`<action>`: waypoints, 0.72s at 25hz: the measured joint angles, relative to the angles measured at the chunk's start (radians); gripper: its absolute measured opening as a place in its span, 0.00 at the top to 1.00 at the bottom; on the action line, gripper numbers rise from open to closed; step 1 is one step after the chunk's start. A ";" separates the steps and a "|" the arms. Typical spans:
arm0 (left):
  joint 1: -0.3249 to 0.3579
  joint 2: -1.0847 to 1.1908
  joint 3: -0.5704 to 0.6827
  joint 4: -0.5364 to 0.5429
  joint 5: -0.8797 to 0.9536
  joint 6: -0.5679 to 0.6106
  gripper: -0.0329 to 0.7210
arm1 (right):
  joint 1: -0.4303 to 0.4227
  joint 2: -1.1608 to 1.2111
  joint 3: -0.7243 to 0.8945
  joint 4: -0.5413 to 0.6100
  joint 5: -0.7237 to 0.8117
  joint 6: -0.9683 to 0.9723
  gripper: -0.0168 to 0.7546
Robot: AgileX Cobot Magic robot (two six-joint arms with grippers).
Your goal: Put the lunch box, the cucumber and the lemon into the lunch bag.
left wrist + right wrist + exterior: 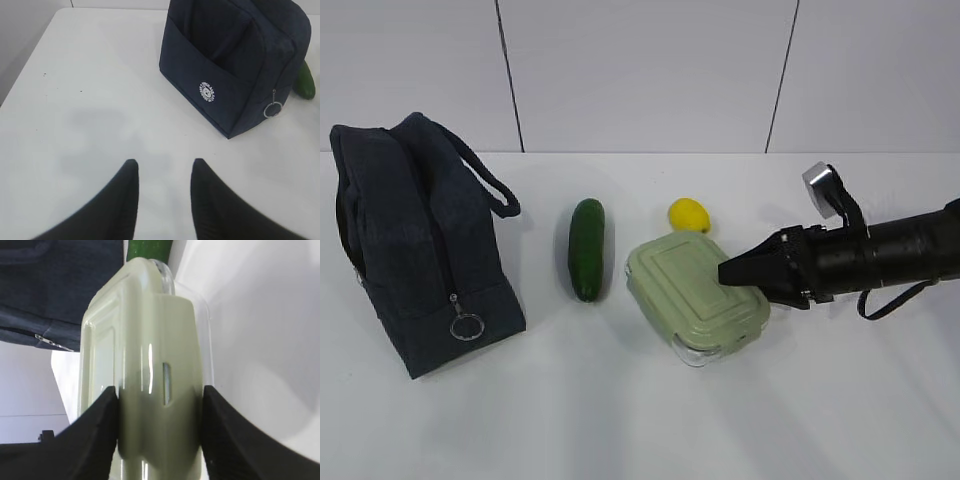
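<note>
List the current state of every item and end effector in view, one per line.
lunch bag: upright on the table, zipper looks closed, nothing packed yet.
cucumber: lying on the table, untouched.
lemon: resting on the table behind the lunch box.
lunch box: lid on, on the table, clamped at its right end.
right end effector: shut on the lunch box.
left end effector: open, empty, above bare table.

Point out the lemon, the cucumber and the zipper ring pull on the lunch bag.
lemon (689,215): exterior view, middle of its yellow skin.
cucumber (587,248): exterior view, middle of its dark green body.
zipper ring pull (466,327): exterior view, on the metal ring at the bag's near end.
</note>
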 joint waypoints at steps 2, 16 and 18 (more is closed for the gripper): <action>0.000 0.000 0.000 0.000 0.000 0.000 0.64 | 0.000 -0.005 0.000 0.000 0.000 0.035 0.47; 0.000 0.000 0.000 0.000 0.000 0.000 0.64 | 0.000 -0.167 0.004 -0.047 0.002 0.208 0.48; 0.000 0.000 0.000 -0.006 0.000 0.000 0.64 | 0.000 -0.204 0.004 -0.051 0.002 0.229 0.48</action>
